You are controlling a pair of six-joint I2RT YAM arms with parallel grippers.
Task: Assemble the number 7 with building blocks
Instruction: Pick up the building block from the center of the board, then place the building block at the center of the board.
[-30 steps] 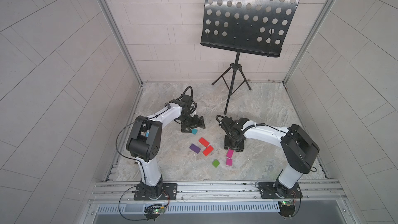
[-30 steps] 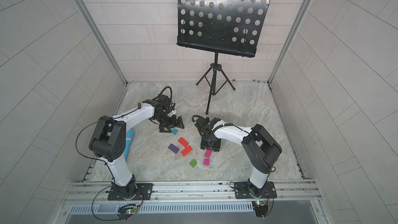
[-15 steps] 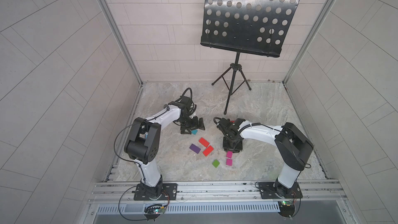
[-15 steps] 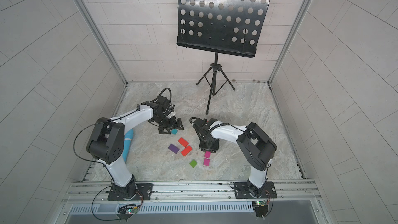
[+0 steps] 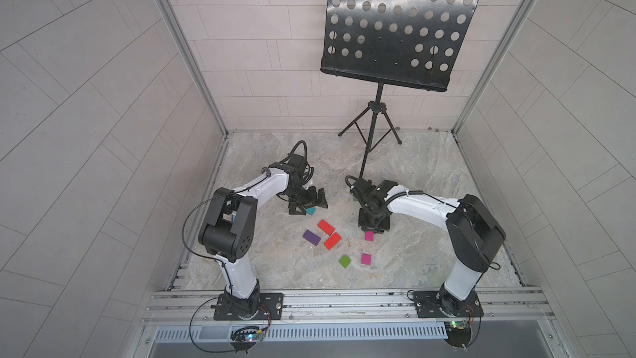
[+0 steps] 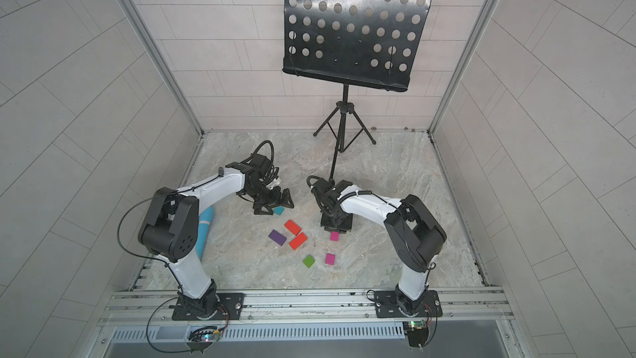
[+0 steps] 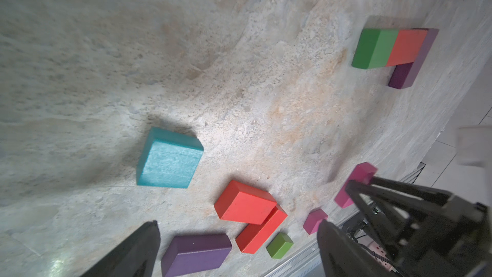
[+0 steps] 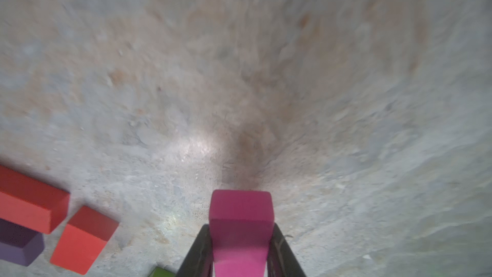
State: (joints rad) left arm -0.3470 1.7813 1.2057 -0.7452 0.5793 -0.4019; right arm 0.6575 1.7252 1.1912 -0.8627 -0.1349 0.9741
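Right gripper (image 8: 241, 233) clamped on magenta block (image 8: 241, 209), left gripper (image 7: 237, 226) jaws wide apart, joined green-red-purple blocks (image 7: 407, 46) plain only in left wrist view

ten blocks (image 7: 169, 158), two arms (image 5: 261, 189), one music stand (image 5: 395, 32), one cylinder (image 6: 205, 232).

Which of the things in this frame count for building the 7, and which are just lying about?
For the job: teal block, two red blocks, purple block, green block, loose magenta block, magenta block gripped by the right gripper, started green-red-purple figure.

Lying about: music stand, blue cylinder.
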